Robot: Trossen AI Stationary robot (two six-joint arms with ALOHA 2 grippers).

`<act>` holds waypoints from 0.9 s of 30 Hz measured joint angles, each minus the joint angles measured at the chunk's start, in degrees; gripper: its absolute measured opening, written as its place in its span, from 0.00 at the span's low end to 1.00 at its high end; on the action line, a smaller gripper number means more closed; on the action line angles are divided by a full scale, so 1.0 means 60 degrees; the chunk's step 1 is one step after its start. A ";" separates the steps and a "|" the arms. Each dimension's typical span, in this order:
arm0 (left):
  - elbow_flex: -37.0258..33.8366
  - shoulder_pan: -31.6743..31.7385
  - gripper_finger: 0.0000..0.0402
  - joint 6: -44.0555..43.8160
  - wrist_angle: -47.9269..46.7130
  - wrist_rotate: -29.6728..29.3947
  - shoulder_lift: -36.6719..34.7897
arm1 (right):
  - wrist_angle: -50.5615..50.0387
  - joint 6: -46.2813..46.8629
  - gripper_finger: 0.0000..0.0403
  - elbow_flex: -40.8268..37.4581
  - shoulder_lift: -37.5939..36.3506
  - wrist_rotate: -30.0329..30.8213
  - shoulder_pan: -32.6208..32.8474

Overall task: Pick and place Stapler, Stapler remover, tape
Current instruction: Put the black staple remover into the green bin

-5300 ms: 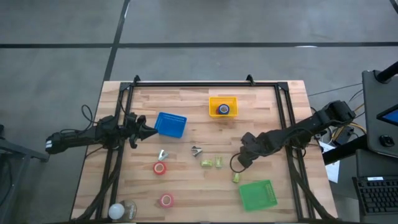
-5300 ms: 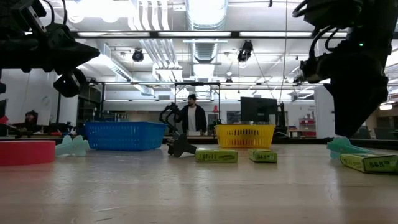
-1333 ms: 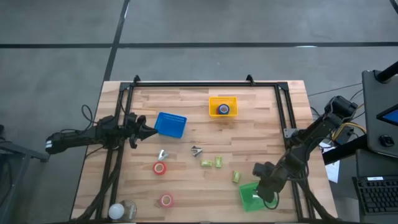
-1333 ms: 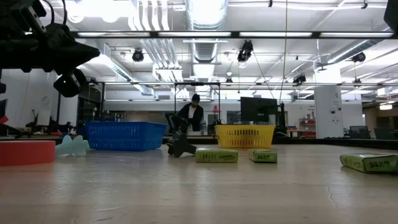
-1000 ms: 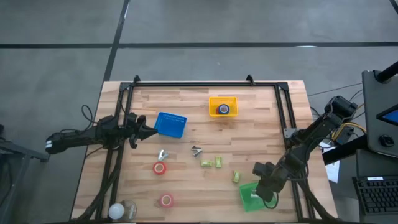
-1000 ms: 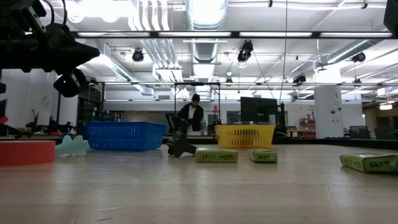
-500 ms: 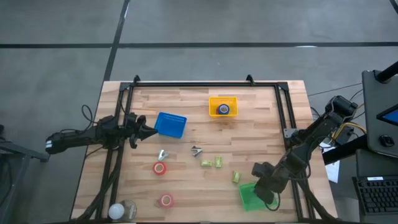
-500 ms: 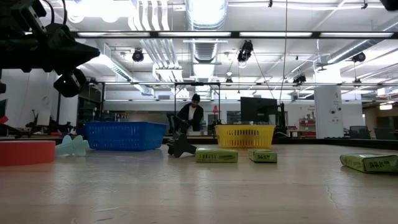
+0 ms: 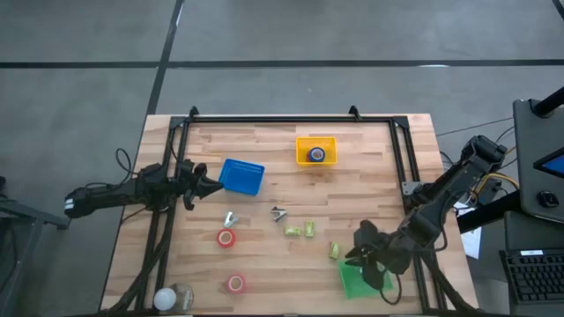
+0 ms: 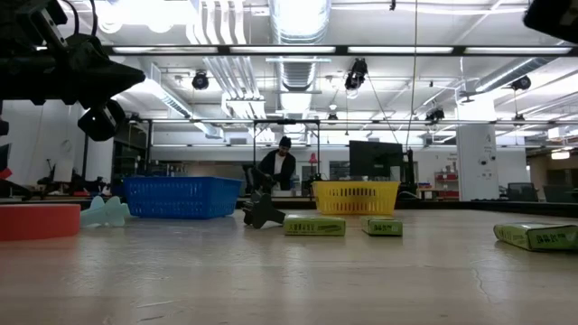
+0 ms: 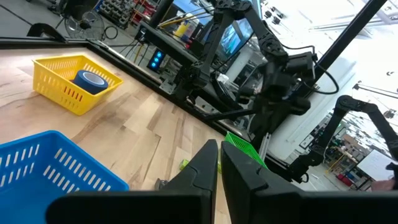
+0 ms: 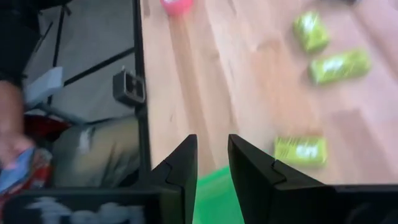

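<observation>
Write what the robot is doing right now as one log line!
right gripper: closing, empty, above green basket | left gripper: shut, waiting beside blue basket | blue tape: in yellow basket

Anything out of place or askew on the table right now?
Nothing spilled or damaged. The blue basket and green basket sit skewed to the table edges; a pale roundish object lies at its bottom-left corner in the high view. The right gripper hovers at the green basket's edge; the left gripper waits beside the blue one.

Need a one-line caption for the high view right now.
Right gripper over the green basket; left gripper shut beside the blue basket.
</observation>
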 joint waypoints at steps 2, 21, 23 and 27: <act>-0.0004 0.0001 0.06 0.0004 -0.0004 0.0000 0.0000 | 0.0014 -0.0371 0.20 0.0075 0.0000 0.0312 -0.0056; -0.0001 0.0004 0.06 0.0000 -0.0004 0.0002 0.0000 | 0.0018 -0.0959 0.19 0.0052 0.0120 0.0526 -0.0891; -0.0004 0.0000 0.06 0.0003 -0.0004 0.0000 0.0000 | 0.0046 -0.1058 0.18 0.0048 0.0120 0.0682 -0.1020; -0.0002 0.0002 0.06 0.0000 -0.0004 0.0000 0.0000 | 0.0169 -0.1419 0.17 0.0048 0.0120 0.1060 -0.1347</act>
